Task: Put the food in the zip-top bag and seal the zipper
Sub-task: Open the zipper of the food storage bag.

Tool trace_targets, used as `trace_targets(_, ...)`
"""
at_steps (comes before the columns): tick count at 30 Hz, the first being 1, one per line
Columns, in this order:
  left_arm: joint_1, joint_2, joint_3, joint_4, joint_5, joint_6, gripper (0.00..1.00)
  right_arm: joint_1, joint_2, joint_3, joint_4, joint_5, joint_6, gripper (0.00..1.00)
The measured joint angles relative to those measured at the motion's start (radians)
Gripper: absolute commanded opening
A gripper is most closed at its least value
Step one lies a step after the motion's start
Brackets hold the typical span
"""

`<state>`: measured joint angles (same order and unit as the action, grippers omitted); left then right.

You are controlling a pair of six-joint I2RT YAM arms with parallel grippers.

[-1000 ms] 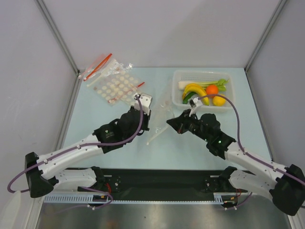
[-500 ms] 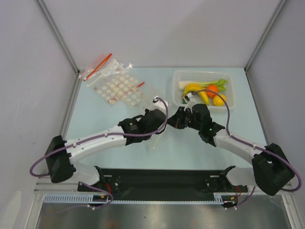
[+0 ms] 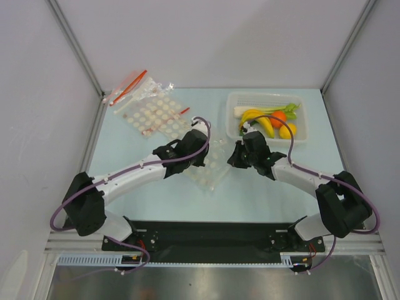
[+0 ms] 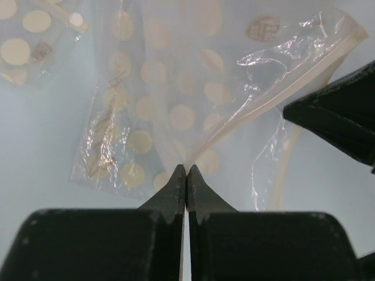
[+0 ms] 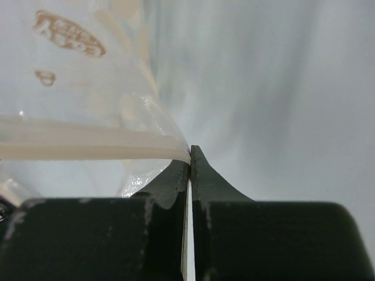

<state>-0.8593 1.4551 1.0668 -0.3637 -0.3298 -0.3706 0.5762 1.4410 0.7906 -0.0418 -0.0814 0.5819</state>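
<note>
The zip-top bag [image 3: 211, 170], see-through with white dots, is held up off the table between my two grippers. Its pale zipper [image 4: 275, 96] runs slantwise from my left gripper [image 4: 186, 168], whose jaws are shut where the strip's end meets their tips. My right gripper [image 5: 190, 151] is shut on the other end of the zipper [image 5: 88, 145]. From above, the left gripper [image 3: 201, 157] and right gripper [image 3: 232, 159] stand close together over the bag. The food sits in the basket: banana [image 3: 257, 117], orange [image 3: 278, 117], lemon [image 3: 287, 131] and leek [image 3: 245, 110].
A white mesh basket [image 3: 232, 103] stands at the back right. A heap of spare dotted bags [image 3: 153, 112] with red strips lies at the back left, and some of them show in the left wrist view [image 4: 26, 41]. Grey walls close in both sides.
Both arms have come down closer to the table. The bag, which hung narrow between the grippers, now hangs spread wider over the table.
</note>
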Motion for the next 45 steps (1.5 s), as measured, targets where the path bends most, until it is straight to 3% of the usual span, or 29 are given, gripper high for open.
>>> trace_targets(8, -0.002, 0.051, 0.202, -0.103, 0.032, -0.089, 0.00, -0.004, 0.010, 0.054, -0.070, 0.051, -0.052, 0.00)
trace_targets(13, -0.002, 0.032, 0.135, -0.045, -0.008, -0.121, 0.00, -0.004, 0.018, 0.056, -0.056, 0.011, -0.069, 0.05)
trace_targets(16, -0.002, -0.005, 0.031, -0.016, -0.026, -0.138, 0.00, -0.004, 0.024, 0.052, -0.031, -0.039, -0.079, 0.22)
trace_targets(17, -0.002, -0.011, 0.011, -0.016, -0.030, -0.146, 0.00, -0.004, 0.024, 0.047, -0.016, -0.056, -0.080, 0.35)
trace_targets(20, -0.002, -0.027, -0.026, 0.006, -0.020, -0.161, 0.00, -0.005, 0.024, 0.021, 0.046, -0.105, -0.084, 0.44)
trace_targets(33, -0.002, -0.118, -0.058, 0.093, 0.051, -0.181, 0.00, -0.005, 0.024, -0.082, 0.323, -0.346, -0.049, 0.48)
trace_targets(45, 0.023, -0.117, -0.073, 0.108, 0.102, -0.220, 0.00, -0.005, -0.032, -0.159, 0.436, -0.378, -0.012, 0.52)
